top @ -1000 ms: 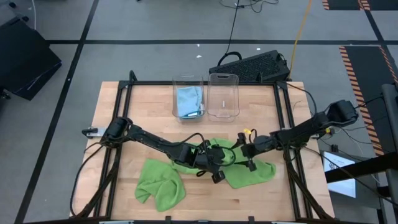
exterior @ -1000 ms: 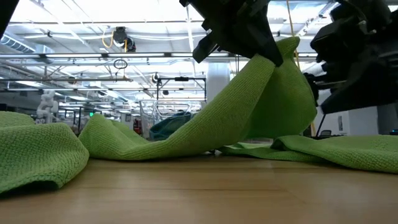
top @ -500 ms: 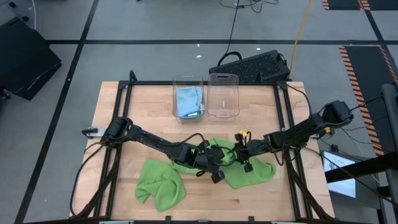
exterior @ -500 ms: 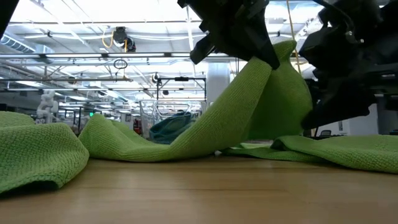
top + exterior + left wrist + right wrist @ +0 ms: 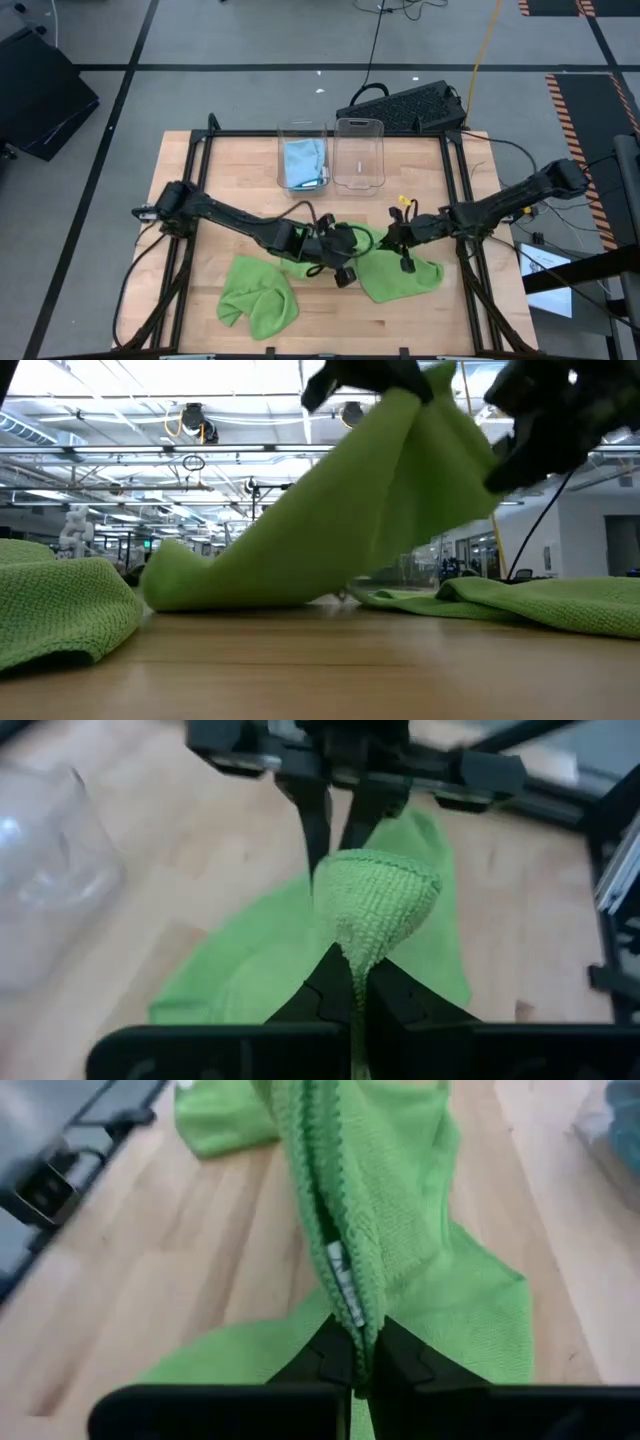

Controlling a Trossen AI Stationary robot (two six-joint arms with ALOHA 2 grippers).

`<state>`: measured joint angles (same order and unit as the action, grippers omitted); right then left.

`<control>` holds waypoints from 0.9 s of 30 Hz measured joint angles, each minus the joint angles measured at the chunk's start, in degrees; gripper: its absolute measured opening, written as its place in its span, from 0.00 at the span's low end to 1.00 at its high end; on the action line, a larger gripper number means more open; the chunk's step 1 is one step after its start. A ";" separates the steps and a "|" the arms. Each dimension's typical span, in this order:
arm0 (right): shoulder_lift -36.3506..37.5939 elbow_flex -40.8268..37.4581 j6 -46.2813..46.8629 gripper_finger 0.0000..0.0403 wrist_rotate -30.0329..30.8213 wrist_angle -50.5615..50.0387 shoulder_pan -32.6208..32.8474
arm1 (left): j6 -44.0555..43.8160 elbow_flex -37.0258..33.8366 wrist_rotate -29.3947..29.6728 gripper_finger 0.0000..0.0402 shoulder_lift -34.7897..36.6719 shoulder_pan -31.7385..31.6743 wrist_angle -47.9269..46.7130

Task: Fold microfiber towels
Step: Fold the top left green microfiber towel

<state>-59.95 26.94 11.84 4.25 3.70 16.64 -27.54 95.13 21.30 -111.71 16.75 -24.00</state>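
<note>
Green towel [image 5: 385, 270] now lifted higher vs. 1 s ago; right claw [image 5: 398, 236] has closed on it, left claw [image 5: 340, 243] still gripping it.

Bare table [image 5: 220, 190] lies left of the two bins [image 5: 330, 155]; crumpled towel [image 5: 258, 293] blocks the front.

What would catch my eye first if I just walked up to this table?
Two dark arms meet mid-table, the left gripper and right gripper each pinched shut on a lime green towel, lifting it into a tent. A second green towel lies crumpled at the front left. At the back stand two clear bins, one holding a blue towel.
</note>
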 joint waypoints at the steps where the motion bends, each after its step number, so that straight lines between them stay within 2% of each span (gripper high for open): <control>1: 1.12 1.47 0.65 0.01 0.03 -2.11 0.02 | 0.75 0.01 0.00 0.02 0.73 -0.24 0.10; 5: 2.93 12.77 5.45 0.01 0.48 -16.06 -0.04 | 3.81 0.02 -0.42 0.01 4.18 -1.35 0.31; 9: 1.03 26.71 12.18 0.01 0.16 -31.43 -0.02 | 6.24 0.02 -0.50 0.02 7.88 -1.80 0.65; 15: -2.53 43.84 19.21 0.01 -0.06 -42.85 -0.04 | 9.23 0.04 -5.32 0.02 12.27 -2.52 2.04; 20: -4.96 52.47 20.55 0.01 1.76 -49.68 -1.36 | 13.57 0.04 -5.33 0.01 16.06 -4.52 2.94; 27: -6.11 57.03 17.67 0.01 6.20 -52.99 -7.73 | 19.46 0.02 -6.09 0.03 17.63 -11.52 4.74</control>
<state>-66.06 83.97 29.51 10.45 -49.28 8.91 -8.08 95.15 15.21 -94.08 5.23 -19.26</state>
